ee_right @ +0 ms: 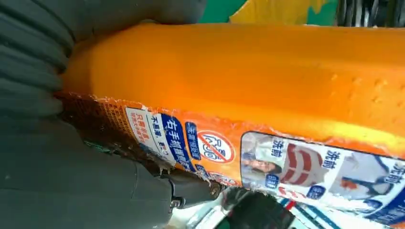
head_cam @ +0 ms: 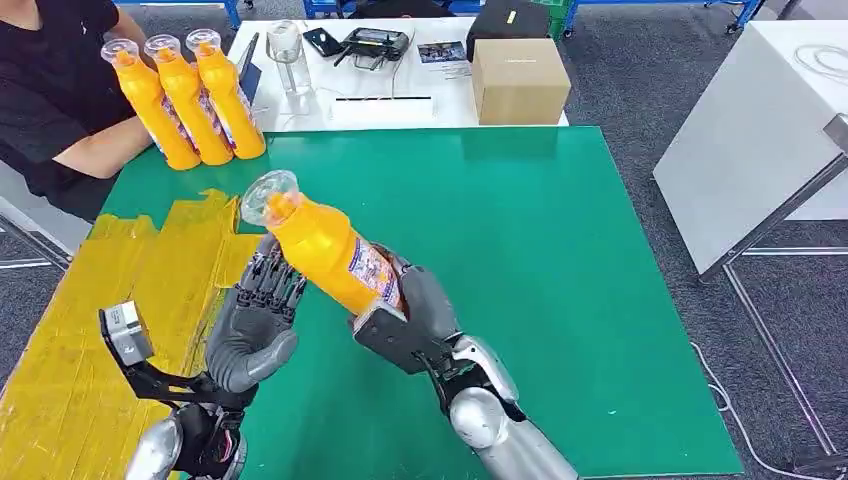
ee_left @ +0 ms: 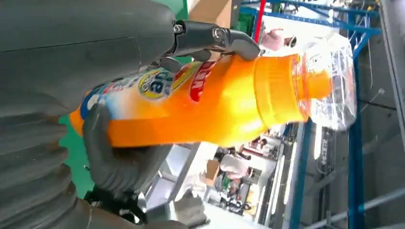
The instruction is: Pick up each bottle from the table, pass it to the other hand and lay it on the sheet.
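Orange bottle in hand-over: the orange bottle [head_cam: 325, 250] hangs tilted above the green mat [head_cam: 560, 280], its clear cap toward the table's far left corner and its base low in your right robot hand [head_cam: 415, 320].
Right robot hand: it grips the lower, labelled part of the bottle, fingers wrapped round the body.
Left robot hand: your left robot hand [head_cam: 255, 320] stands just beside the bottle's upper half with its fingers raised against it; the left wrist view shows fingers [ee_left: 215, 38] over the bottle [ee_left: 205, 105] and a thumb under it, but the hand is open, not closing on the bottle.
Sheet: the yellow sheet [head_cam: 110, 300] lies along the table's left edge, with no bottle on it.
Still waiting: three bottles [head_cam: 190, 100] stand upright together near the far left corner.
Progress: early, by the look of it. This transfer is midway, its laying down is not yet done, and three more remain.
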Robot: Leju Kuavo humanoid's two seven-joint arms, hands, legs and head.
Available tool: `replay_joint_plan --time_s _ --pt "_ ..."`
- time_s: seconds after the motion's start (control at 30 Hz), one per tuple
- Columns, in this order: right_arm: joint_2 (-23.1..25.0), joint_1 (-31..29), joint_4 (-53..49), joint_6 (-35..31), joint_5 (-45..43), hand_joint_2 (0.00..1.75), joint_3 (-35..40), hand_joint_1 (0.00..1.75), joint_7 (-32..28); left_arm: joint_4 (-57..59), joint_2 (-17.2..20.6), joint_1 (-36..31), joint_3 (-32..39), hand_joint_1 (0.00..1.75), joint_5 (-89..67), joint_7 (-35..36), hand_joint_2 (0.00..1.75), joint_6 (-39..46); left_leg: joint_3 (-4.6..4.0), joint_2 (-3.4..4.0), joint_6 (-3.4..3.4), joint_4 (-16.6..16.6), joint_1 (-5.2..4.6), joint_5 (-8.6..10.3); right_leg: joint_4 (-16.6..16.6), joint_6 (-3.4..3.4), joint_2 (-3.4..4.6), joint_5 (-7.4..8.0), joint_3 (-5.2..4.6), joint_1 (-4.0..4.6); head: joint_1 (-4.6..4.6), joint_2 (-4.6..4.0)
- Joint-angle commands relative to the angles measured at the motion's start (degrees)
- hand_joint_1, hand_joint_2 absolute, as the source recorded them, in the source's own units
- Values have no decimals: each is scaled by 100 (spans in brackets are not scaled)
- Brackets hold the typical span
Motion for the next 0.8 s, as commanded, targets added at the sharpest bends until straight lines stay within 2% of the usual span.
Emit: replay_joint_plan --time_s 0.03,0.23,0.53,0.57,0.8 --pt "-285 -73 179 221 157 175 1320 175 -147 234 65 -40 583 0 186 82 175 45 20 7 1 -10 1 -1 -12 -3 11 3 17 2 0 0" --pt "-250 -242 -7 365 72 175 1763 175 -221 360 33 -67 697 0 297 124 175 4 10 11 2 -6 -1 -1 -5 -1 15 3 6 1 2 0" --pt "-236 -334 -61 405 5 175 1781 175 -197 306 20 -107 677 0 303 146 175 32 5 -1 1 -3 1 0 -5 -2 3 1 7 3 0 0" --pt "-236 -334 -61 405 5 175 1781 175 -197 306 20 -107 677 175 303 146 175 32 6 -2 1 -3 0 0 -5 -2 2 1 7 2 2 0" --pt "-295 -353 -106 411 -72 175 1819 175 -135 191 50 -53 657 175 260 79 175 31 7 0 2 -2 1 -1 -4 -2 5 0 8 2 2 0"
